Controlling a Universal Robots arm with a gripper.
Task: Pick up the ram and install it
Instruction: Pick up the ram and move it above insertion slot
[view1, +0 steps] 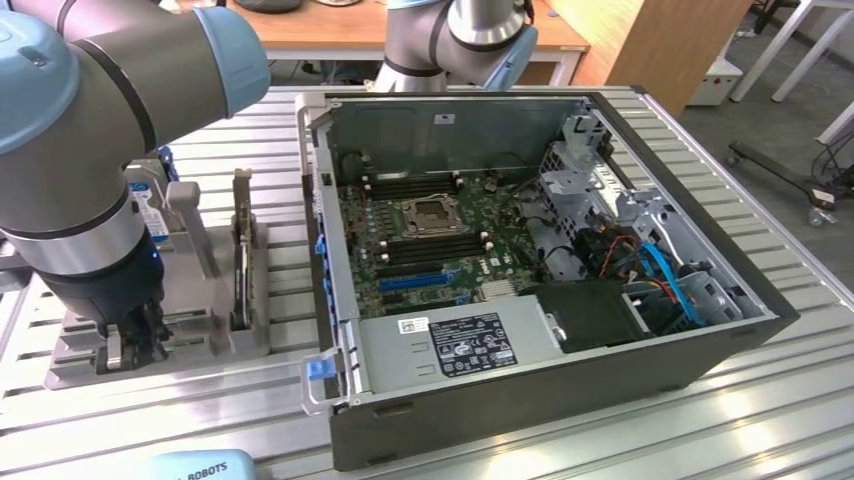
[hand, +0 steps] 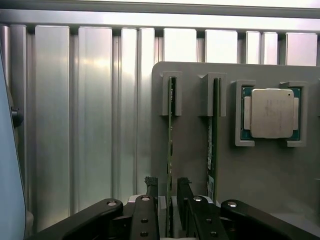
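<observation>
Gripper (hand: 167, 187): seen part open, with nothing held; it is lowered over the grey holder (hand: 190, 155) at the exterior view's left (view1: 134, 345).
Fingers (hand: 151, 186): one is set on each side of the ram's near end, with the thin board between them; contact cannot be told.
Ram (hand: 171, 130): seen edge-on as a thin, long green strip with small dark parts along it; it stands on edge in a slot of the grey holder, its far end seated in a grey bracket.
Second stick (hand: 212, 140): a like green strip with a pale label is held in the next slot, just beside the ram.
Processor chip (hand: 271, 113): a square silver chip is kept in its own corner brackets, beyond the second stick.
Holder position: it is laid on the slatted metal table (hand: 90, 125), beside the open computer case (view1: 534, 400).
Motherboard (view1: 427, 230): it is exposed inside the case.
</observation>
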